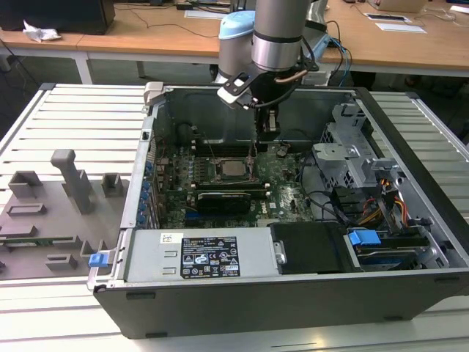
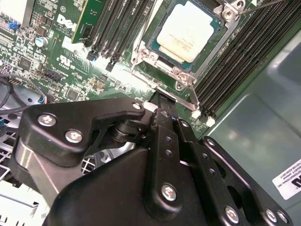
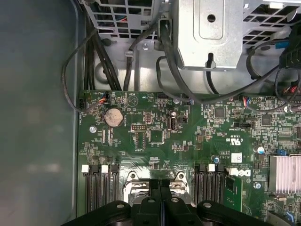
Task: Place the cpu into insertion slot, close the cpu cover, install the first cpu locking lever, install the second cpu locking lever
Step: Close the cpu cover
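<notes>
Working a cpu locking lever point(image 2: 181, 100) with fingers point(image 2: 164, 141) of the gripper point(image 2: 161, 102) pressed together, just short of the covered cpu point(image 2: 188, 30), likely calling for steady downward pressure.

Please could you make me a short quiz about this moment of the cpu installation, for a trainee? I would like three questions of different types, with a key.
1. True or false: the cpu lies inside the frame of the cpu cover.
2. Fill the gap: the motherboard is ___ in colour.
3. Multiple choice: the tip of the gripper is
A) beside the cpu cover, at the thin metal lever
B) pressing on the middle of the cpu
C) off the motherboard altogether

Key: 1 true; 2 green; 3 A.
</notes>
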`<state>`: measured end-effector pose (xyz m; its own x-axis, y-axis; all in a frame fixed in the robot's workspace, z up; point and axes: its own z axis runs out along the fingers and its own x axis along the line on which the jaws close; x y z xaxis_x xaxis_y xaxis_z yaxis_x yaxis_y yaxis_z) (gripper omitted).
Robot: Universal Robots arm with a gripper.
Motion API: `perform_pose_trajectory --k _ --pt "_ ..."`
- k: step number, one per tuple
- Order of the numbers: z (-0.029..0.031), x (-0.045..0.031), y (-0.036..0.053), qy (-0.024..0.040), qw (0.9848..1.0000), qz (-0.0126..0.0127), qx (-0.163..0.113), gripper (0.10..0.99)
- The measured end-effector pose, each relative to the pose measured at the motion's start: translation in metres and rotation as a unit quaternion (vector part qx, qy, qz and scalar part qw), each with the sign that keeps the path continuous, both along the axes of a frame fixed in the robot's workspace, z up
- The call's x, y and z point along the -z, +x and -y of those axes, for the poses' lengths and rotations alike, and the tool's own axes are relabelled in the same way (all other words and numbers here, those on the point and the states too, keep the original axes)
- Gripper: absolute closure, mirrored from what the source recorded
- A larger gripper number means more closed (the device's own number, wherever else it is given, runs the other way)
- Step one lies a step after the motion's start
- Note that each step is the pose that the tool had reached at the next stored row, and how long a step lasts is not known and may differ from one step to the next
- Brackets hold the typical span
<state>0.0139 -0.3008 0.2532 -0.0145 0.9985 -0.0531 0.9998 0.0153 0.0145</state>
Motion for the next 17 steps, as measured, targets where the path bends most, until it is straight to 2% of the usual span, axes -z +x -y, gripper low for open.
perform_pose_trajectory --k 14,17 --pt "0.0000 0.0026 -0.0099 0.0000 1.0000 0.0000 0.000 0.976" --pt "0.0000 0.0031 -0.0181 0.0000 1.0000 0.0000 0.000 0.976"
